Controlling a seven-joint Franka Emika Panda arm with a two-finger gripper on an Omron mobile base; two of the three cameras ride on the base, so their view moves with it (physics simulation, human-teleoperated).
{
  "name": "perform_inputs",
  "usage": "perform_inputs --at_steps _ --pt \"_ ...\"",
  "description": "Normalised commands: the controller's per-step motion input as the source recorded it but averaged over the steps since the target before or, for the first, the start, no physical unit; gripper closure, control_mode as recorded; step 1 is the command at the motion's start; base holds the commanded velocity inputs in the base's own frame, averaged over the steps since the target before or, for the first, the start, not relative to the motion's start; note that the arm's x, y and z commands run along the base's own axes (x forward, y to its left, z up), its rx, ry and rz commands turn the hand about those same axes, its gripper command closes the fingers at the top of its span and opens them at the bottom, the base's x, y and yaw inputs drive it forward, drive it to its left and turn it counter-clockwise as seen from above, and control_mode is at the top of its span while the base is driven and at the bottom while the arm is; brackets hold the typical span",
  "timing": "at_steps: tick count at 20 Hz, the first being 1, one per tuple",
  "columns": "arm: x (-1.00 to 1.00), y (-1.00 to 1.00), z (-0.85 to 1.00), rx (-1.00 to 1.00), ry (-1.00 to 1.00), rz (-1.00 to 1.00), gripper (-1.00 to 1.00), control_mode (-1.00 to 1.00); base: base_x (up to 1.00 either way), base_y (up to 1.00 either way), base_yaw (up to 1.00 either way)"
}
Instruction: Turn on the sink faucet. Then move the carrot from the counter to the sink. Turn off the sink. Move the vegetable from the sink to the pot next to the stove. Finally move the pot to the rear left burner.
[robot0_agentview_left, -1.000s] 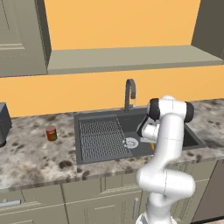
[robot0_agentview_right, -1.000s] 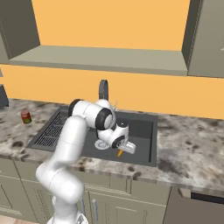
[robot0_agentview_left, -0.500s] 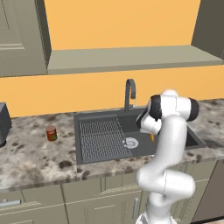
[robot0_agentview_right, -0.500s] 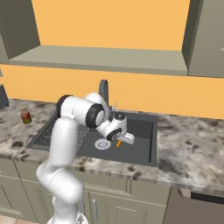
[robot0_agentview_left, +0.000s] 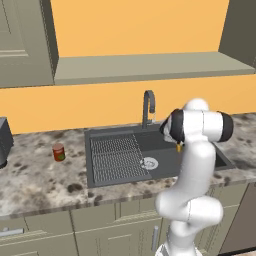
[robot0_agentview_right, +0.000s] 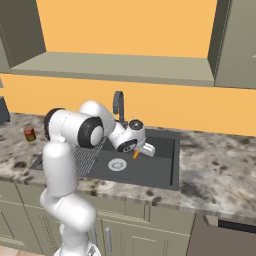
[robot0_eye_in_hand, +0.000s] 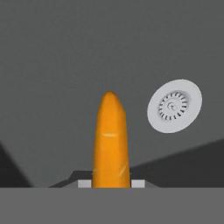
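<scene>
Gripper (robot0_agentview_right: 140, 151) clamped on carrot (robot0_eye_in_hand: 110, 140), now lifted higher above sink (robot0_agentview_right: 167, 172) (next: the pot).

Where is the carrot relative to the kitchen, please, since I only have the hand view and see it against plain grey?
Observer: The carrot hangs in the gripper above the sink, to the right of its drain.
Operator: Thank you. Is the tap near it?
Observer: The tap stands at the back edge of the sink, behind the wrist.
Operator: Is anything else on the counter?
Observer: A small red can stands on the counter to the left of the sink.
</scene>
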Motion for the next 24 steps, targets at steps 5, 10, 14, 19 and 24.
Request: perform_inputs --at_steps 5,10,14,19,24 --pt "-0.43 -0.05 0.74 0.00 -0.03 0.00 1.00 -1.00 0.00 0.00 0.00" --pt "-0.54 -0.02 0.74 0.00 -0.02 0.00 1.00 -1.00 0.00 0.00 0.00" --pt "-0.57 -0.01 0.70 0.00 0.00 -0.01 1.00 -1.00 0.00 0.00 0.00" --pt "-0.54 0.00 0.65 0.00 0.00 -0.01 1.00 -1.00 0.00 0.00 0.00" --pt "-0.23 0.05 0.42 -0.03 0.00 -0.01 1.00 -1.00 0.00 0.00 0.00"
